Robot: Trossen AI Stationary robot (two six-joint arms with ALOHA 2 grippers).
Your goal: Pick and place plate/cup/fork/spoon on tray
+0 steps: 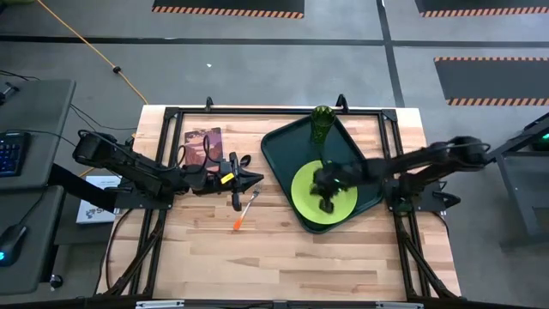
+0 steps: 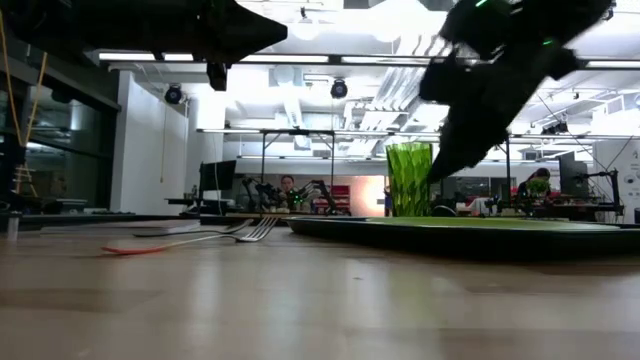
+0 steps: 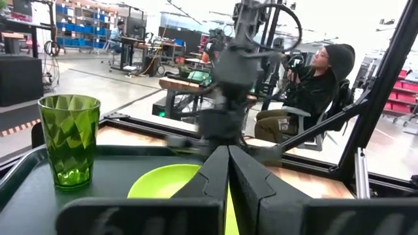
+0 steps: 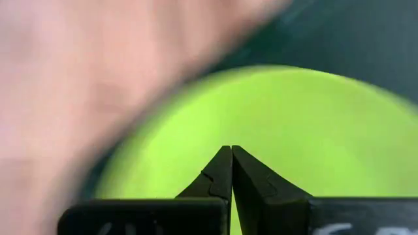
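On the bare wood at the near-centre of the table point(image 1: 283, 257), the fork point(image 1: 243, 214) lies flat, its orange handle pointing toward the front edge and its metal tines toward the left gripper. In the low view the fork point(image 2: 190, 240) rests directly on the wood, clear of the tray.

Just beyond the fork, the left gripper point(image 1: 257, 180) hangs above the table, left of the tray. Its fingers are pressed together tip to tip and hold nothing. In the left wrist view the closed left gripper point(image 3: 228, 156) points toward the tray.

To the right, the tray point(image 1: 283, 150) sits at an angle on the right half of the table. The plate point(image 1: 304, 202) lies flat in the tray's near corner. The right gripper point(image 1: 328, 204) is positioned over the plate, with its arm reaching in from the right edge of the table. In the right wrist view the right gripper point(image 4: 231, 151) has its fingers closed against each other, empty, with the plate point(image 4: 313, 130) directly beyond them.

At the tray's far corner the cup point(image 1: 322, 126) stands upright inside the rim, well apart from the plate.

On the far left part of the table, a small maroon book point(image 1: 202, 146) lies flat behind the left arm.

The spoon lies on the wood near the fork.

Beyond the table, a person point(image 3: 320, 78) sits in a chair.
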